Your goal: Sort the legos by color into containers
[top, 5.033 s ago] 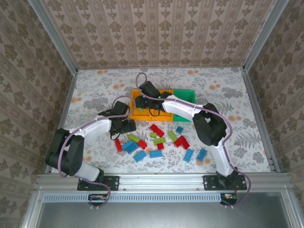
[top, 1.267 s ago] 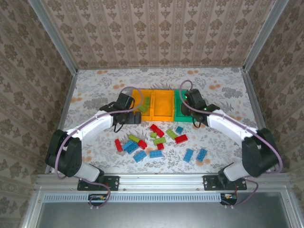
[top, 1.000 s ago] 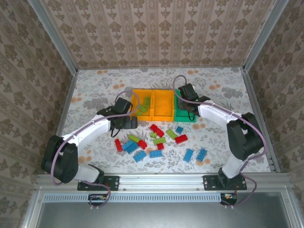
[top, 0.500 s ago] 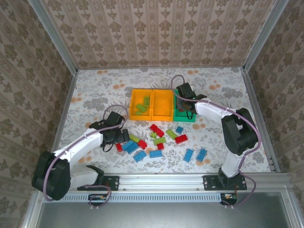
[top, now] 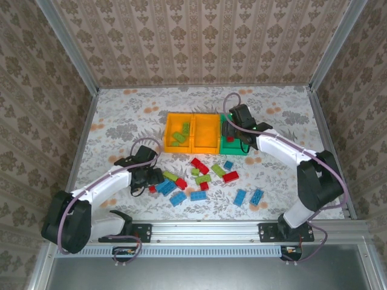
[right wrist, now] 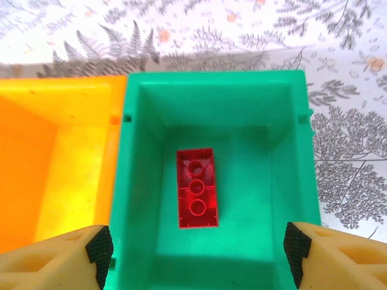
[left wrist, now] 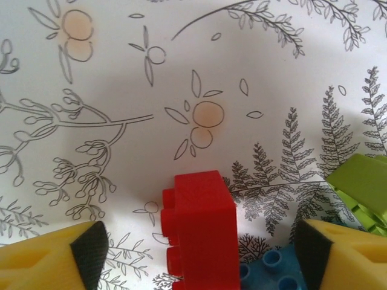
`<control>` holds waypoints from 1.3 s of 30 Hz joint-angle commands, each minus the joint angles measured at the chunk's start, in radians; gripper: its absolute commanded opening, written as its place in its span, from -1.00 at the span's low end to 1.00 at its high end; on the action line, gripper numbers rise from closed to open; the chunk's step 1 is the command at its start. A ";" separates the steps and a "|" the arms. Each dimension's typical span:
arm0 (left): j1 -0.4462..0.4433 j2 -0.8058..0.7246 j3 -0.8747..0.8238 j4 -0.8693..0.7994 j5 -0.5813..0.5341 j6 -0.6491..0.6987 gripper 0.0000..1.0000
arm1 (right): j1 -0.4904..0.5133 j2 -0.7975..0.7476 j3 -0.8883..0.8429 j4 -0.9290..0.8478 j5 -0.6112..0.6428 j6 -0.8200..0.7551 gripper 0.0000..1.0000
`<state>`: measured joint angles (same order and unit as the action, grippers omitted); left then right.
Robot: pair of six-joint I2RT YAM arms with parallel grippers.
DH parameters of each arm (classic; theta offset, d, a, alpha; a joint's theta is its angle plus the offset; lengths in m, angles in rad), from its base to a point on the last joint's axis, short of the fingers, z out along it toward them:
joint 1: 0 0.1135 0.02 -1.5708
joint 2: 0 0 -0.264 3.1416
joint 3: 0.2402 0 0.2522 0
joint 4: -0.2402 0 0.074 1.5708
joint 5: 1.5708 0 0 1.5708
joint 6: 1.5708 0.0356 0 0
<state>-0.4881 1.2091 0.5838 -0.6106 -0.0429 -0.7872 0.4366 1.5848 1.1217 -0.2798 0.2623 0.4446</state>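
Left fingers (left wrist: pixel 45 266): wide, straddling red lego (left wrist: pixel 202 232) on tabletop (left wrist: pixel 121 60).
Right fingers (right wrist: pixel 48 260): wide, empty, above green container (right wrist: pixel 124 181) holding second red lego (right wrist: pixel 196 188).
Handling: likely light, rigid, slick; pinch flat side walls.

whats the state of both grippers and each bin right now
left gripper: open, straddling a red lego
right gripper: open, over the green bin
green bin: holds one red brick, underside up
left orange bin: holds three green legos
middle orange bin: no lego visible inside
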 commanded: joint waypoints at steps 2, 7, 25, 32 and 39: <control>0.012 0.024 -0.004 0.017 0.017 -0.002 0.52 | 0.005 -0.075 -0.031 -0.026 0.018 -0.002 0.59; 0.017 0.017 -0.015 0.026 0.019 0.002 0.24 | 0.006 -0.127 -0.069 -0.038 0.055 -0.009 0.61; 0.025 -0.066 0.023 -0.004 -0.019 0.030 -0.53 | 0.000 -0.298 -0.237 -0.117 0.121 0.063 0.66; 0.025 -0.052 0.215 0.092 0.038 0.090 -0.53 | -0.002 -0.459 -0.372 -0.140 0.119 0.113 0.66; -0.072 0.236 0.573 0.188 0.137 0.227 -0.50 | 0.017 -0.603 -0.529 -0.115 -0.061 0.173 0.52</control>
<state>-0.5186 1.3586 1.0538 -0.4793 0.0319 -0.6548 0.4381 1.0180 0.6399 -0.3859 0.2882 0.5659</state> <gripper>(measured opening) 0.252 0.765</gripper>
